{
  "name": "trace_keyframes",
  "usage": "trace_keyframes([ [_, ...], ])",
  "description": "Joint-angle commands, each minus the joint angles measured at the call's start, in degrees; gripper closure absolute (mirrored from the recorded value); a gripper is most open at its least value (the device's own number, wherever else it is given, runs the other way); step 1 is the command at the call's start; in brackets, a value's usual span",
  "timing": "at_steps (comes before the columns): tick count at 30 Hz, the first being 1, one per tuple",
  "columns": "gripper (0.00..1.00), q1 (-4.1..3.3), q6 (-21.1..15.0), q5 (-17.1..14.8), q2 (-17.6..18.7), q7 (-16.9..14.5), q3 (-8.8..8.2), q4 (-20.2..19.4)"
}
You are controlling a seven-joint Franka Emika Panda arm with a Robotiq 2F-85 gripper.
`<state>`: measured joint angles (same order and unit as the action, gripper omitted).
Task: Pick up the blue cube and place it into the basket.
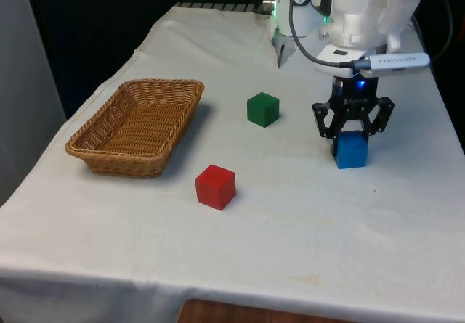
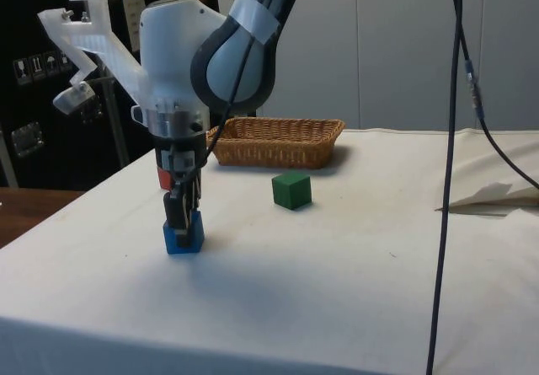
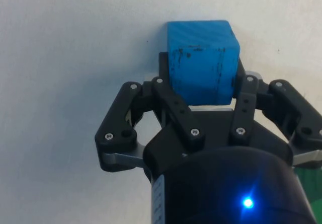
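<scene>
The blue cube (image 1: 352, 154) sits on the white cloth at the front view's right, and my gripper (image 1: 351, 144) comes straight down over it. From the wrist, the fingers press against two opposite sides of the blue cube (image 3: 201, 53), so the gripper (image 3: 203, 80) is shut on it. From the side, the cube (image 2: 185, 238) looks to be resting on the cloth, with the fingers reaching almost to its bottom. The wicker basket (image 1: 135, 165) stands at the front view's left, well away from the cube, and it holds nothing.
A green cube (image 1: 262, 109) lies between the basket and the gripper. Nearer the front edge is a red cube (image 1: 215, 186). In the side view a dark cable (image 2: 446, 181) hangs down in the foreground, and the basket (image 2: 274, 143) stands behind the green cube (image 2: 291, 190).
</scene>
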<state>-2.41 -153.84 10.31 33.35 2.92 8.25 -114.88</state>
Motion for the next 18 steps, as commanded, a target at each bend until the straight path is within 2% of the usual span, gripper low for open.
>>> trace_keyframes([
  [1, 1.00, -0.06, -0.1, 0.0, 0.1, 0.1, 0.00, 0.1],
  [8, 1.00, -0.17, 0.0, 0.1, 0.0, 0.2, -0.06, 0.1],
  [18, 1.00, 0.17, 0.2, -0.1, -1.3, 0.0, -0.11, -0.5],
])
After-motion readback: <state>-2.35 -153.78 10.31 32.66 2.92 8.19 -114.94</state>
